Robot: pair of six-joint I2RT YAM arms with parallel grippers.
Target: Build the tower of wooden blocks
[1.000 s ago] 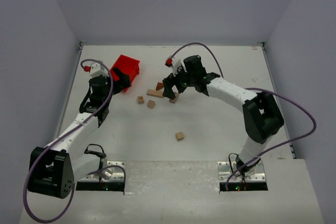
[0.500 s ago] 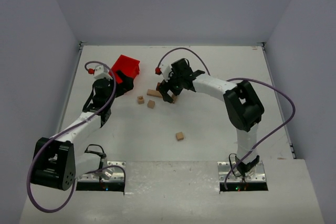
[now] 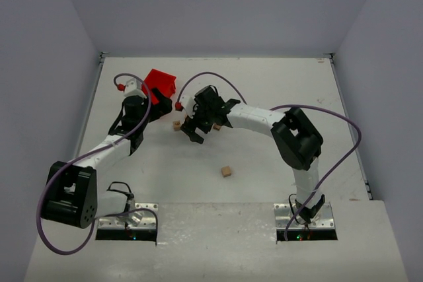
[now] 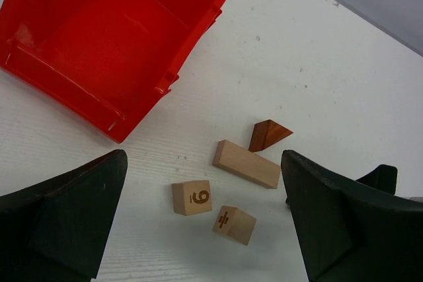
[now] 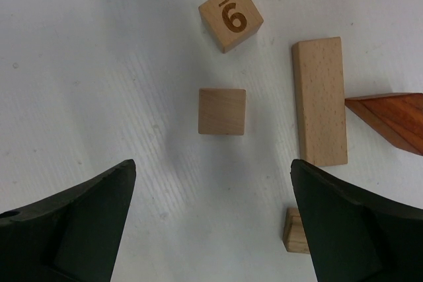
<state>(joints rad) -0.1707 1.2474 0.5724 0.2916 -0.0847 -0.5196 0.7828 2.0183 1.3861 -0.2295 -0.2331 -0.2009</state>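
The right arm stretches far left across the counter (image 3: 277,84), the right pincer (image 3: 192,130) spread wide and empty above a plain cube (image 5: 222,111) lying just ahead between its fingers (image 5: 73,229). The cube marked 6 (image 5: 230,16) sits beyond, the slab (image 5: 320,100) to the right with the reddish wedge (image 5: 390,120) tip against it, and what seems another pale piece (image 5: 297,230) lies near. The left pincer (image 3: 158,107), also spread and empty, hovers beside the red bin (image 4: 112,37); a lone cube (image 3: 226,171) lies well apart, nearer the bases.

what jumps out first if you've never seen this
A red bin stands out at the back left, by the left pincer. The right pincer hangs open over scattered wooden pieces: a cube marked 6, a slab, a reddish wedge. One cube sits alone nearer the bases.
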